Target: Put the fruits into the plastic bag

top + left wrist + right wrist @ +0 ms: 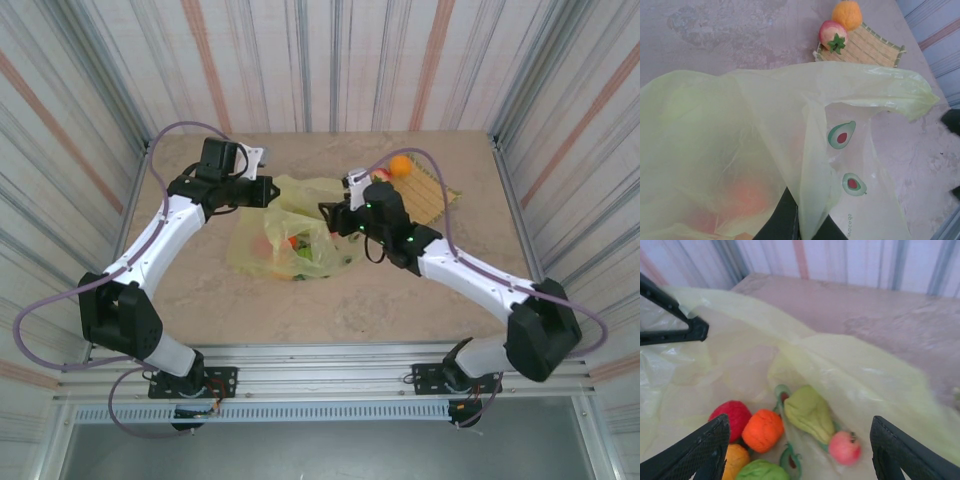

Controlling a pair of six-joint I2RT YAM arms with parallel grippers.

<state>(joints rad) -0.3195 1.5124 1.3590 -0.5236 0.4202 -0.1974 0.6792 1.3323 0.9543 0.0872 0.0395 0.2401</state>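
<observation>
Right gripper (800, 425) jaws spread wide above plastic bag (855, 375) mouth; fruits (762, 430) inside. Left gripper (801, 222) pinches bag rim, desk (200, 290) centre.

Tan woven bamboo mat (432, 200) at upper right of the overhead frame, flat on a beige mottled surface (200, 295), near its far right corner. Striped panel walls (330, 60) on three sides. Grey metal rail (330, 362) along the near edge, low in frame.
</observation>
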